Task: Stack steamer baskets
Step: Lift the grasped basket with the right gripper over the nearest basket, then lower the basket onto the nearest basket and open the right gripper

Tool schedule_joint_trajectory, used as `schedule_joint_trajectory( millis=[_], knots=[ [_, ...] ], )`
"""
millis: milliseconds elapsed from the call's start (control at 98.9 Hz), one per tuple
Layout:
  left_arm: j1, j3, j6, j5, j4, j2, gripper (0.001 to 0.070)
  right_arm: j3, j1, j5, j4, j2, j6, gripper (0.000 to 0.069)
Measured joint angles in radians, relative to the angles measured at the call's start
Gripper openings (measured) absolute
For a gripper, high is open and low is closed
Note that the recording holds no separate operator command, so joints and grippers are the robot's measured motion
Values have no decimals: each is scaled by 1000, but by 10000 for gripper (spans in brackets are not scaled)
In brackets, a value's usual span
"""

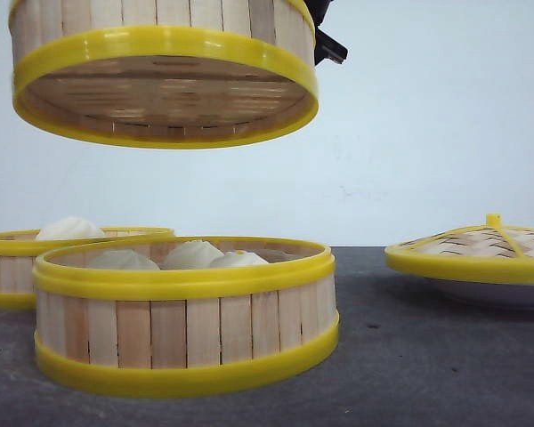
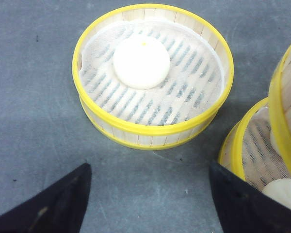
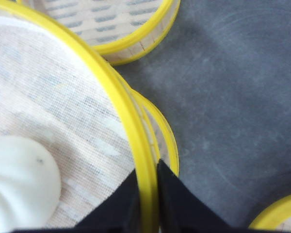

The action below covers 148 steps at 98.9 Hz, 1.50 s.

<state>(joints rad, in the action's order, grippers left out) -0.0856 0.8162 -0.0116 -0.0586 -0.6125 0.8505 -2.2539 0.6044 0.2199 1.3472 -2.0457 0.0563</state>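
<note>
Your right gripper [image 3: 148, 194] pinches the yellow rim of a round slatted-wood steamer basket [image 1: 165, 76], hanging almost directly above the near bun-filled basket [image 1: 185, 316] on the grey table [image 1: 427, 356]. A third basket [image 2: 153, 75] sits behind-left; your left gripper [image 2: 148, 199] gapes wide, empty.

Three steamer baskets [image 1: 185, 311] [image 1: 18, 267] [image 1: 165, 76], one domed lid [image 1: 481, 249], and at least five white buns: three [image 1: 191, 256] in the front basket, one [image 1: 68, 229] in the rear basket, one [image 3: 19, 189] in the raised basket.
</note>
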Motion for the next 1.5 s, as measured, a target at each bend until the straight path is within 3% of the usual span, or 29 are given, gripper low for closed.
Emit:
schedule_joint_trajectory(
  millis=[222, 425, 657, 849, 1041, 1496],
  knots=[
    [0, 0, 0, 0, 0, 0, 469, 270, 1, -4, -41, 208, 2, 23],
    [0, 0, 0, 0, 0, 0, 469, 505, 19, -1, -245, 367, 7, 23],
    [0, 0, 0, 0, 0, 0, 469, 766, 29, -3, -446, 393, 13, 23],
    [0, 0, 0, 0, 1, 0, 469, 837, 28, -6, -620, 393, 17, 23],
    [0, 0, 0, 0, 2, 0, 469, 837, 29, -25, -701, 393, 18, 23],
    [0, 0, 0, 0, 2, 0, 469, 837, 24, -58, -735, 370, 7, 23]
  ],
)
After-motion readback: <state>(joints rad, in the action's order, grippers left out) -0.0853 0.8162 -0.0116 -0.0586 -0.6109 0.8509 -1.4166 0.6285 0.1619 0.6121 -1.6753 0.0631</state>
